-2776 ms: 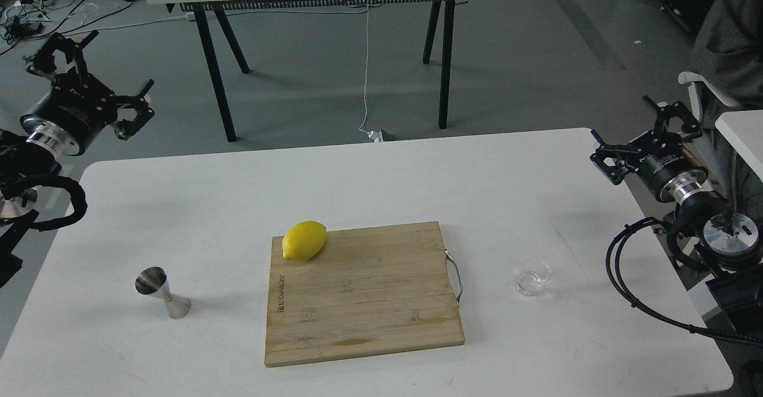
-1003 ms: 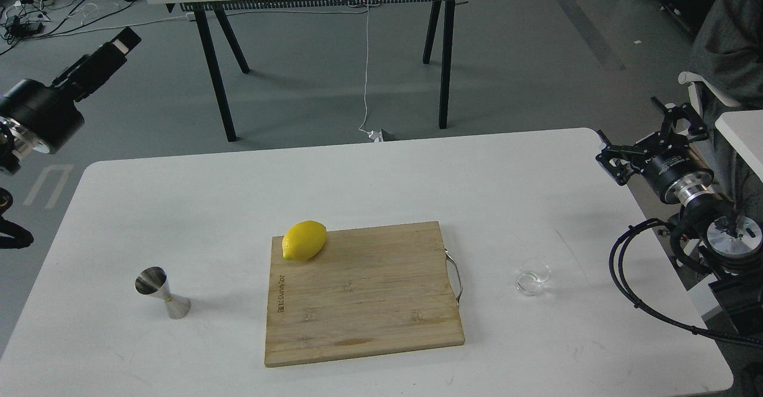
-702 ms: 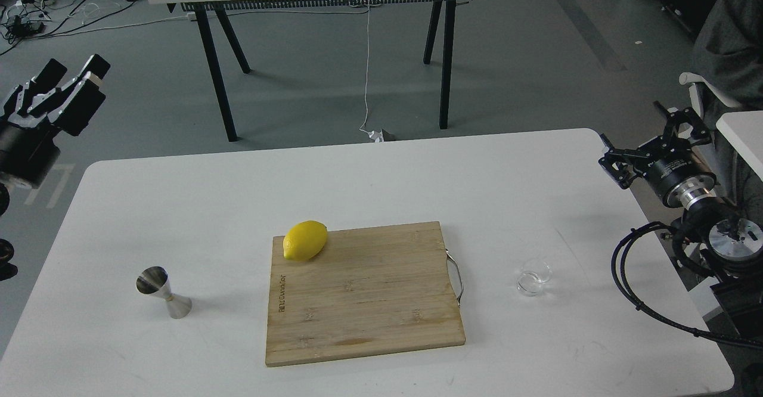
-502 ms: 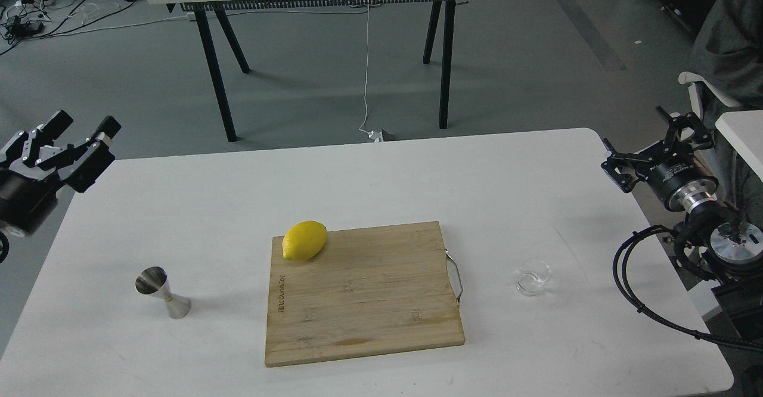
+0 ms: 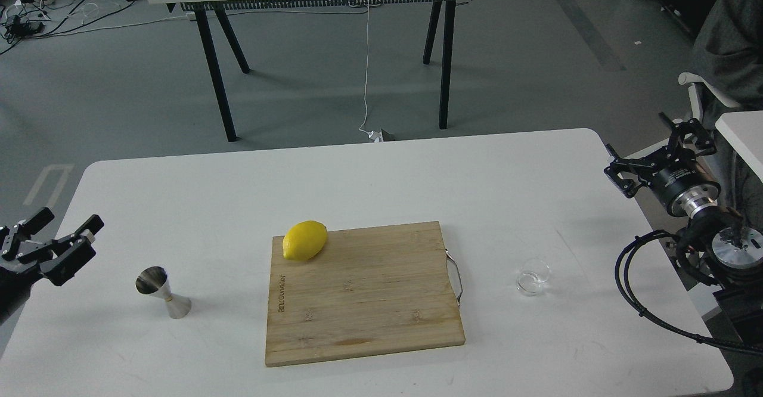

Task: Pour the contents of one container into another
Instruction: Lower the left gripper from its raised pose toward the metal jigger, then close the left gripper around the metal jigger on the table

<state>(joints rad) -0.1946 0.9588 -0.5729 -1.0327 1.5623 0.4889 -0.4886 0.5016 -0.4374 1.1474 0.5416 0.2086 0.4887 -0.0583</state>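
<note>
Both grippers empty, well off their targets; jigger left, glass cup right.

Left gripper (image 5: 67, 228) sits at the left table edge, fingers spread, nothing between them; most of that arm is cut off by the frame edge. The steel jigger (image 5: 162, 292) stands upright on the white table (image 5: 381, 170) near it, apart from the fingers. Right gripper (image 5: 660, 151) hangs off the far right corner, fingers apart and holding nothing. The glass cup (image 5: 533, 276) stands right of the cutting board (image 5: 363, 292), clear of its metal handle (image 5: 456, 278); transparent, so contents hard to make out, possibly a little liquid. A lemon (image 5: 304, 240) rests on the board's far-left corner.
</note>
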